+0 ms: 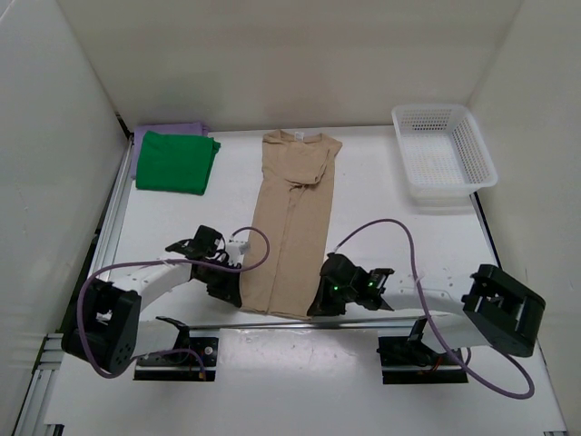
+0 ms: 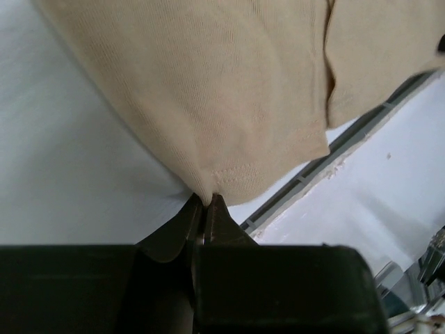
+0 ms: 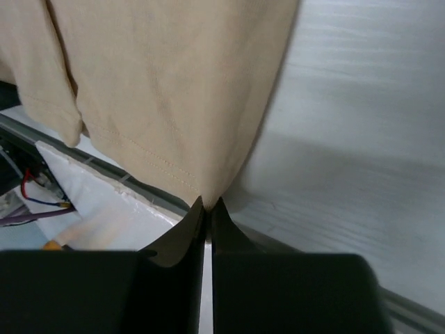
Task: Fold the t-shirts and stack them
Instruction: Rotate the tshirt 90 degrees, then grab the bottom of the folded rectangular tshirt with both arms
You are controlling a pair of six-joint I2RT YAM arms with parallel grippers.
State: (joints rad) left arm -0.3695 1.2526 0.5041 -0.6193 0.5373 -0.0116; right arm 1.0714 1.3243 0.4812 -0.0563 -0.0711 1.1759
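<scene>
A tan beige t-shirt [image 1: 292, 222] lies lengthwise on the table as a narrow strip, sleeves folded in, collar at the far end. My left gripper [image 1: 232, 292] is shut on its near left hem corner [image 2: 208, 189]. My right gripper [image 1: 320, 304] is shut on the near right hem corner [image 3: 208, 193]. A folded bright green t-shirt [image 1: 176, 163] rests on a lavender purple t-shirt [image 1: 171, 133] at the far left. In both wrist views the black fingertips pinch a tuft of tan cloth.
A white mesh basket [image 1: 445, 154] stands at the far right. White walls close in the table [image 1: 399, 245] on three sides. A metal rail [image 1: 300, 322] runs along the near edge just under the hem. Purple cables loop from both arms.
</scene>
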